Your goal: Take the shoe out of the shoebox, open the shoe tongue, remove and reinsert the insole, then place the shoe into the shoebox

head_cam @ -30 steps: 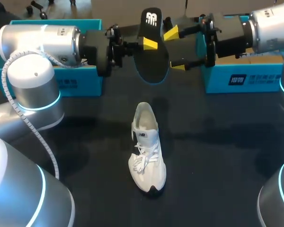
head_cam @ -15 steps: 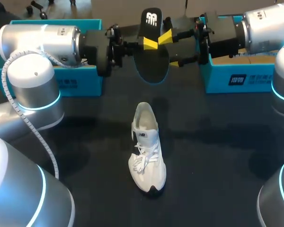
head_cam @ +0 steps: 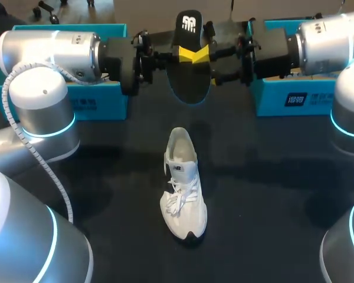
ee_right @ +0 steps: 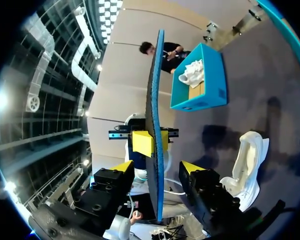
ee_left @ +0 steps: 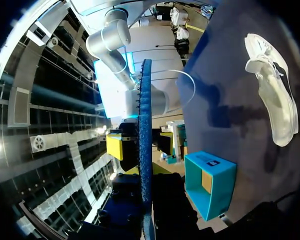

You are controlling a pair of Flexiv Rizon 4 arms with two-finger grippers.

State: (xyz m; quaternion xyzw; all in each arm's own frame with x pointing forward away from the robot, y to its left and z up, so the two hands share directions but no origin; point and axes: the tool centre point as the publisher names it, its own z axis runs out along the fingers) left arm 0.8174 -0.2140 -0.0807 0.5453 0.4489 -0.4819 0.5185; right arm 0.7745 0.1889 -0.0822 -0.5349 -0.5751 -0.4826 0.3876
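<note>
Insole (head_cam: 189, 82) is out, held midair behind the shoe (head_cam: 183, 188) by my clamped left gripper (head_cam: 186, 55), right gripper (ee_right: 157, 169) spread open astride it, so next I'd guess right pinches, then reinsert

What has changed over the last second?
The right gripper moved in toward the left, and its open fingers now straddle the insole without closing on it. The left gripper kept the insole clamped in the air, unmoved. The white shoe on the table stayed put.
</note>
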